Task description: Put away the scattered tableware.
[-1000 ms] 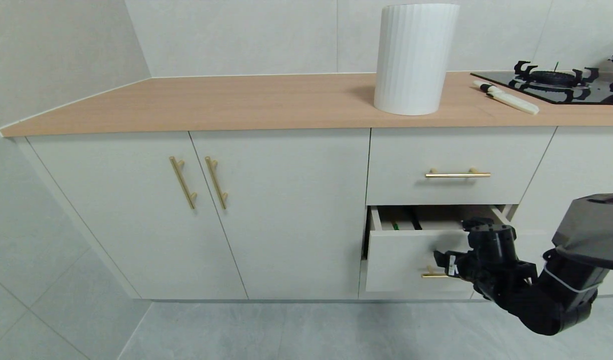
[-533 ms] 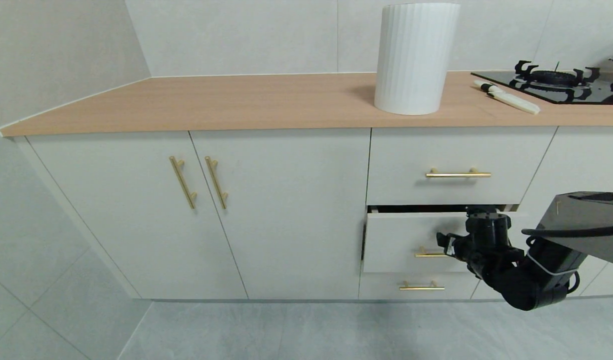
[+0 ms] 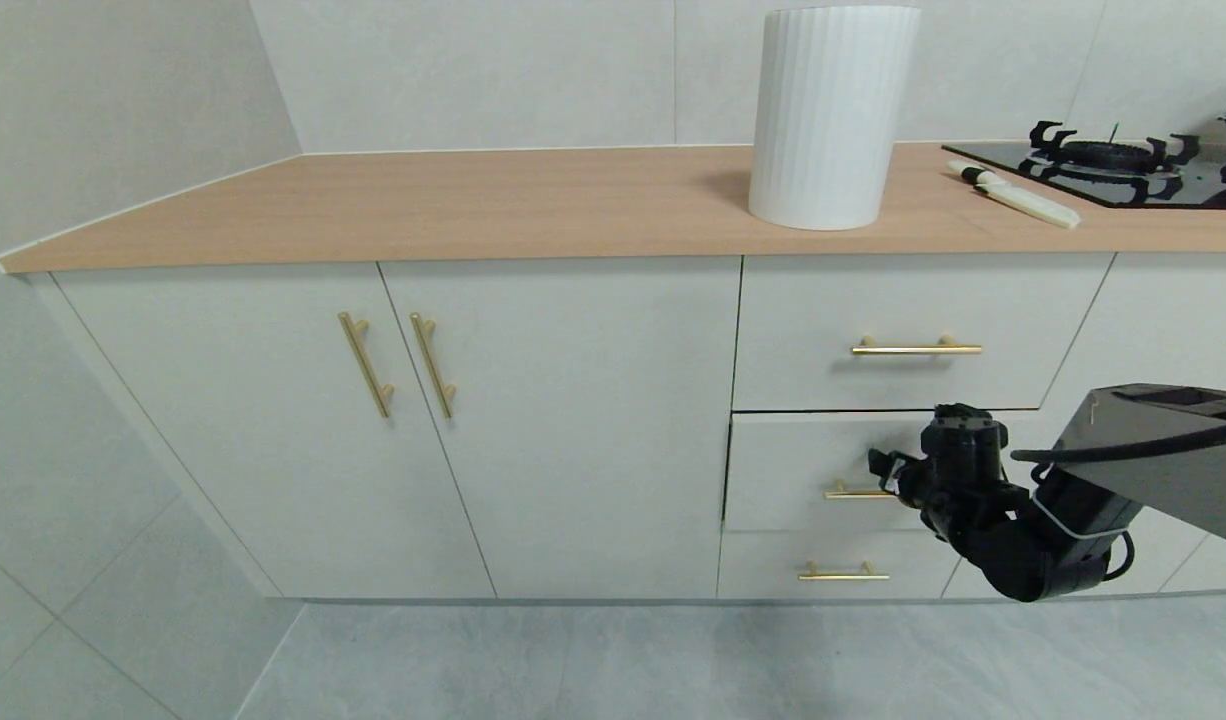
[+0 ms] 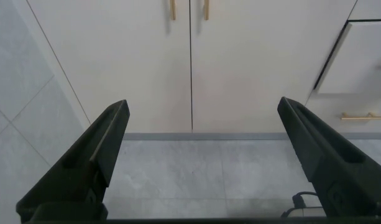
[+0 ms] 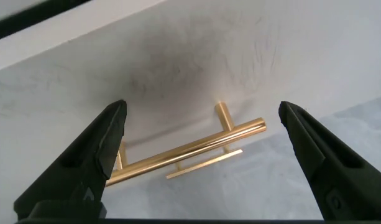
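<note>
The drawer [image 3: 793,470] still stands out a little, so closing isn't done yet; the right pincer [image 5: 201,112], spread at its handle [image 5: 190,149], next needs to push the drawer fully in.

Nothing to read here: no lettering, numbers, labels or signs come through legibly on any surface in view.
</note>
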### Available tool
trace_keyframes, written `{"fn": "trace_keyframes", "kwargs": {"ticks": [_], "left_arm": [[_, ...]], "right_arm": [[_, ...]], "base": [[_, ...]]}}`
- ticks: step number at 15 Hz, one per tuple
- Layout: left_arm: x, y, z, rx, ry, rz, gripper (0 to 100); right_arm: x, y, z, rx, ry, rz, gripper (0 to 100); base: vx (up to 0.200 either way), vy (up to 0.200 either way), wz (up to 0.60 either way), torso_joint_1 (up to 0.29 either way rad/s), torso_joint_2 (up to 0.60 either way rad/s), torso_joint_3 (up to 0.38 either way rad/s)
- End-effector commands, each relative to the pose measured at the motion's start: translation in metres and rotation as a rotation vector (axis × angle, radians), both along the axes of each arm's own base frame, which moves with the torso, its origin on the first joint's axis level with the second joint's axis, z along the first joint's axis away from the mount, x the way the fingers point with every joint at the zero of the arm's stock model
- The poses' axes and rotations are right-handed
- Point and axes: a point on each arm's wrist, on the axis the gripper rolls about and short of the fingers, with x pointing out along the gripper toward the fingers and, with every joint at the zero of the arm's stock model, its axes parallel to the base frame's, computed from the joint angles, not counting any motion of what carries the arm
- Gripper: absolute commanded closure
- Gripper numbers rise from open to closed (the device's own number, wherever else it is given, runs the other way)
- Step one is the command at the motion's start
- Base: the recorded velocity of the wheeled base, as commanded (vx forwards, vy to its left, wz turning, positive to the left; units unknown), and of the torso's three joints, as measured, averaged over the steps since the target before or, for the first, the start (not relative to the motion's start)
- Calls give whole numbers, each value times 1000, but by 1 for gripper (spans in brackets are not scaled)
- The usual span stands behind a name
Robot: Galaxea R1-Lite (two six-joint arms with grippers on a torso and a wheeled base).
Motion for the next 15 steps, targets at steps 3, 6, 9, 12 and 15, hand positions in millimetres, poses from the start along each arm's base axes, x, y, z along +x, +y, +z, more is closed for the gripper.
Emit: {"fn": "trace_keyframes", "kwargs": {"ticks": [3, 6, 9, 12, 15], "left_arm": [[0, 0, 0, 0, 0, 0, 0], [0, 0, 0, 0, 0, 0, 0], [0, 0, 0, 0, 0, 0, 0], [0, 0, 0, 0, 0, 0, 0], [0, 0, 0, 0, 0, 0, 0]], "right_arm": [[16, -10, -6, 31, -30, -41, 0], [23, -14, -4, 39, -57, -76, 0], [23, -13, -2, 38, -64, -82, 0], [14, -12, 10, 37, -66, -77, 0], [-27, -4, 47, 39, -68, -17, 0]], "base": [[0, 0, 0, 0, 0, 0], [0, 0, 0, 0, 0, 0], [0, 0, 0, 0, 0, 0], [0, 0, 0, 0, 0, 0], [0, 0, 0, 0, 0, 0]]}}
